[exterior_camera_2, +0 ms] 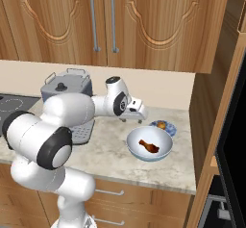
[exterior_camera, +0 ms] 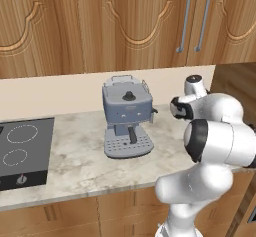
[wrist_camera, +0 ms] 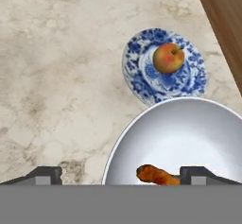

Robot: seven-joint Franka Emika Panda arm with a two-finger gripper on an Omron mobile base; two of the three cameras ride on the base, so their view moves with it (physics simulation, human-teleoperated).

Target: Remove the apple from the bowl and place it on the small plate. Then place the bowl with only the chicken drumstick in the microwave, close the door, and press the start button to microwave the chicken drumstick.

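Note:
The apple (wrist_camera: 168, 57) (exterior_camera_2: 162, 124) rests on the small plate (wrist_camera: 142, 72) (exterior_camera_2: 169, 130), a blue patterned saucer on the marble counter. Right beside the plate stands the white bowl (wrist_camera: 189, 133) (exterior_camera_2: 137, 147), and in it lies only the chicken drumstick (wrist_camera: 156, 175) (exterior_camera_2: 149, 146). My gripper (wrist_camera: 123, 176) (exterior_camera_2: 130, 118) hovers open above the bowl's left rim and the counter. Its fingertips (wrist_camera: 45, 175) stand wide apart with nothing held. A dark appliance front (exterior_camera_2: 234, 135) is cut off at the right edge, so I cannot tell whether it is the microwave or how its door stands.
A grey-blue coffee machine (exterior_camera: 127, 116) (exterior_camera_2: 67, 90) stands at the back of the counter, left of the arm. A black cooktop (exterior_camera: 22, 151) lies at the far left. A tall wooden cabinet side (exterior_camera_2: 211, 116) closes the counter on the right. Wall cabinets hang overhead.

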